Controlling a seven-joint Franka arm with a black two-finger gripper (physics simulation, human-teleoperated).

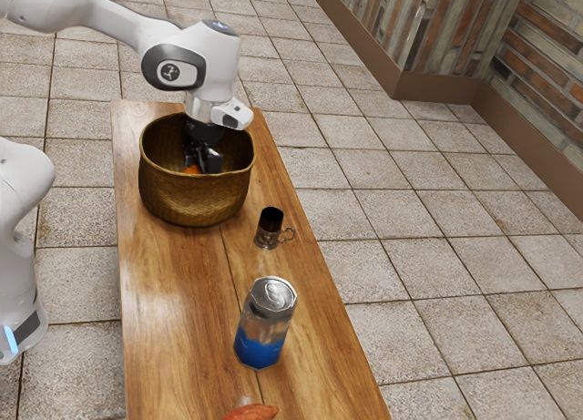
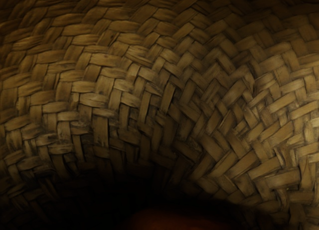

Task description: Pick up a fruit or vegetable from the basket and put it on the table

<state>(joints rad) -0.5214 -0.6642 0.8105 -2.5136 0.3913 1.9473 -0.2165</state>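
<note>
You're having your tool (image 1: 202,159) reaching down inside woven basket (image 1: 193,199), right by orange piece of produce (image 1: 192,169) lying in there; whether tool is grasping it or staying released, you cannot tell; on tabletop (image 1: 168,347), mug (image 1: 269,230) is standing near basket, can (image 1: 265,323) farther off, reddish-orange vegetable (image 1: 250,412) lying beyond can

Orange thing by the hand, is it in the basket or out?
In: the orange thing shows inside the basket, just beyond its near rim, down by the hand.
</note>
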